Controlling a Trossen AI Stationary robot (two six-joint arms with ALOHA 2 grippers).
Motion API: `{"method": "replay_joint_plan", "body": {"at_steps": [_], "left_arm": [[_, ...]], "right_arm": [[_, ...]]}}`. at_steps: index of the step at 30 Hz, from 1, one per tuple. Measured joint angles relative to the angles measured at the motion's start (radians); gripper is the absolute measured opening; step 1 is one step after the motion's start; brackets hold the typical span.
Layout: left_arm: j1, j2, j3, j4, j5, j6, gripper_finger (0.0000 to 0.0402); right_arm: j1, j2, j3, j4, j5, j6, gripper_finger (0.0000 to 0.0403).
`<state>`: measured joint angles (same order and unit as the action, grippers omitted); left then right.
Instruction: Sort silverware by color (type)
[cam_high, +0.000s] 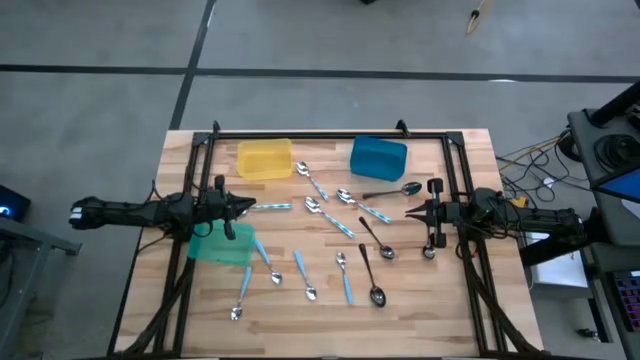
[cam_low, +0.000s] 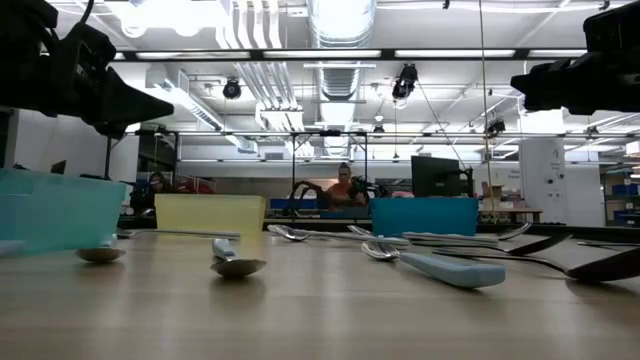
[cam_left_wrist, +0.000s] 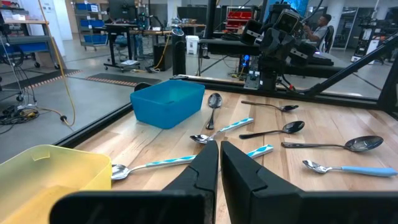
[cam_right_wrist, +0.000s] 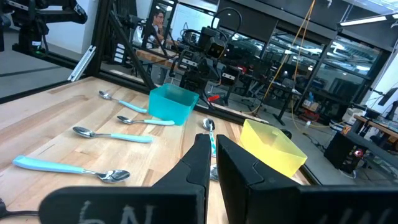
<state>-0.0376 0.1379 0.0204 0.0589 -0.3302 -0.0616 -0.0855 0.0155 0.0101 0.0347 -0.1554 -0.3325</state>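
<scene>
Pale wooden planks make up the table (cam_high: 420, 300), framed by black rails, and no brand or readable writing shows on the bins or the cutlery; the only marks are blurred white characters on the right arm's wrist housing, too unclear to read. Three plastic bins stand on the table: a yellow rectangular plastic bin (cam_high: 265, 159) and a blue rectangular plastic bin (cam_high: 378, 157) along the far edge, and a translucent green plastic bin (cam_high: 222, 246) near the left side. The slim silverware (cam_high: 330, 215) lies loose across the middle of the table, none of it in a bin as far as can be seen; the high view gives roughly a dozen pieces, about eight with light blue handles and about four dark ones toward the right, though some overlap and the count is uncertain. The left gripper (cam_high: 250, 207) hangs above the table just beyond the green bin, jaws pressed together and holding nothing; the right gripper (cam_high: 411, 211) hovers at the right side near the dark spoons, jaws likewise pressed together and empty. The low view shows a seated person (cam_low: 344, 187) far behind the table; the left wrist view shows another person (cam_left_wrist: 321, 28) at a desk beyond the right arm.
</scene>
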Motion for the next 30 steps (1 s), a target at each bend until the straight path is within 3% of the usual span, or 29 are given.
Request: {"method": "replay_joint_plan", "body": {"at_steps": [22, 27, 30], "left_arm": [[0.000, 0.000, 0.000, 0.000, 0.000, 0.000, 0.0001], [0.000, 0.000, 0.000, 0.000, 0.000, 0.000, 0.0001], [0.000, 0.000, 0.000, 0.000, 0.000, 0.000, 0.0001]], "right_arm": [[0.000, 0.000, 0.000, 0.000, 0.000, -0.002, 0.0018], [0.000, 0.000, 0.000, 0.006, -0.002, -0.136, 0.0018], [0.000, 0.000, 0.000, 0.007, -0.002, 0.042, 0.0018]]}}
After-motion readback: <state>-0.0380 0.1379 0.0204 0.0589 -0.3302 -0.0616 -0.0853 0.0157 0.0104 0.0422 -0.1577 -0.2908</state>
